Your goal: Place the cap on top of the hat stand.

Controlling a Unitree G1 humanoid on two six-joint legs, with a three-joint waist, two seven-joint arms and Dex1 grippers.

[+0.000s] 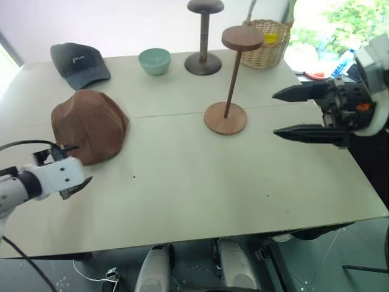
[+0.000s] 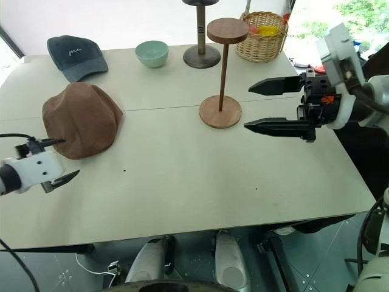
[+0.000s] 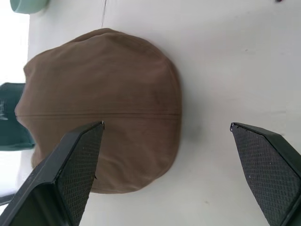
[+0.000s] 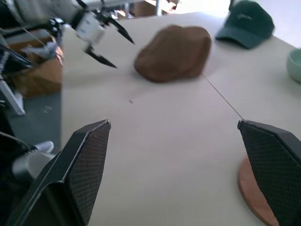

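Left gripper [image 1: 78, 164]: I see it spread wide, empty, at 7 o'clock.
Cap [image 1: 89, 125]: on the table [image 1: 200, 182], 9 o'clock.
Right gripper [image 1: 281, 113]: gaping, empty, beside hat stand [image 1: 230, 79].

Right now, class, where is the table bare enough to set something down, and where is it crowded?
Bare: the wide near half of the table, and the strip between the cap and the hat stand. Crowded: the far edge, with baseball cap, bowl, grey stand and basket.

The grey stand's [image 2: 201, 30] top disc was cut off by the frame edge. The basket's [image 2: 262, 44] contents were too small to identify. The hat stand's [image 4: 256, 190] base ran off-frame.
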